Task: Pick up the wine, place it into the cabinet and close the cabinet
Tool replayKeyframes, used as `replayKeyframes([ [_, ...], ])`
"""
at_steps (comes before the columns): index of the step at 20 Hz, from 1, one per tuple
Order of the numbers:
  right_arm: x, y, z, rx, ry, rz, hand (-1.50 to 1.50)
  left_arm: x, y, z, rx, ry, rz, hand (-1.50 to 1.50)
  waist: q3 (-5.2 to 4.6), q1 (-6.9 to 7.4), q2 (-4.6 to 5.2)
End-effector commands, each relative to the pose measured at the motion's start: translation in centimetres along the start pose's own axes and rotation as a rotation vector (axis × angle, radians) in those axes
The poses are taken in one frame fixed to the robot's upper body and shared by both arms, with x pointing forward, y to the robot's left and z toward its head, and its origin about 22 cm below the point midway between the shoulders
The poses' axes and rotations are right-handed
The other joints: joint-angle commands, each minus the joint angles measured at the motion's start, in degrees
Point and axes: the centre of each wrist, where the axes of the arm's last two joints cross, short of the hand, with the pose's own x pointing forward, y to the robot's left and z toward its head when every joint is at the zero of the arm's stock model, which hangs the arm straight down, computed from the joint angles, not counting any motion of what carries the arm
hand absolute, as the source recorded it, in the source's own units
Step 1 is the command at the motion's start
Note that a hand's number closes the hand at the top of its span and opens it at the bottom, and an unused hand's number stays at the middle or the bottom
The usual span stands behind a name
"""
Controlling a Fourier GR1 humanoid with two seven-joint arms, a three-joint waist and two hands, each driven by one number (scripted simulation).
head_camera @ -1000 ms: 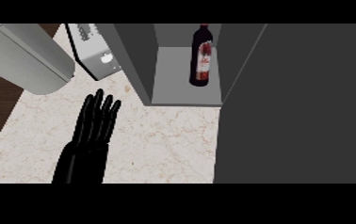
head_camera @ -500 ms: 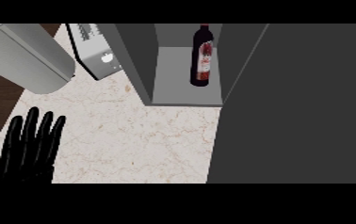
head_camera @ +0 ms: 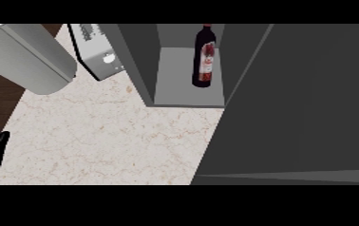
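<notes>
The wine bottle (head_camera: pixel 204 56), dark with a red label, stands upright inside the open cabinet (head_camera: pixel 175 85), toward the right side of its pale shelf. A broad dark grey cabinet door (head_camera: pixel 294 106) fills the right part of the head view and stands open beside the bottle's compartment. Only a thin black sliver of my left hand (head_camera: pixel 2 146) shows at the left edge, low over the counter and far from the bottle. My right hand is nowhere in the view.
A silver appliance with a knob (head_camera: pixel 98 54) sits left of the cabinet. A large grey rounded object (head_camera: pixel 32 59) lies at the upper left. The marbled counter top (head_camera: pixel 112 139) spreads in front of the cabinet.
My left hand has drawn back from the middle of the counter to the left edge and has almost left the view. The bottle has not moved, but the door has swung a little.
</notes>
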Motion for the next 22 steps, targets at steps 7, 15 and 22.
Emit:
replayKeyframes([
  [7, 1.3, 4.4, -6.6, -0.032, -0.053, 0.188, 1.5, 3.5, 4.2, 0.5, -0.046, -0.018, -0.016, -1.5, -0.01, 0.67, 0.11],
  [15, 1.6, 1.9, -14.0, -0.137, -0.037, 0.194, 1.5, 5.3, 6.3, -0.3, -0.051, -0.014, 0.01, -1.5, 0.08, 0.68, 0.45],
  [22, 2.5, -1.9, -19.8, -0.213, -0.025, 0.211, 1.5, 5.2, 5.6, -0.5, -0.07, 0.018, 0.019, -1.5, 0.11, 0.61, 0.62],
])
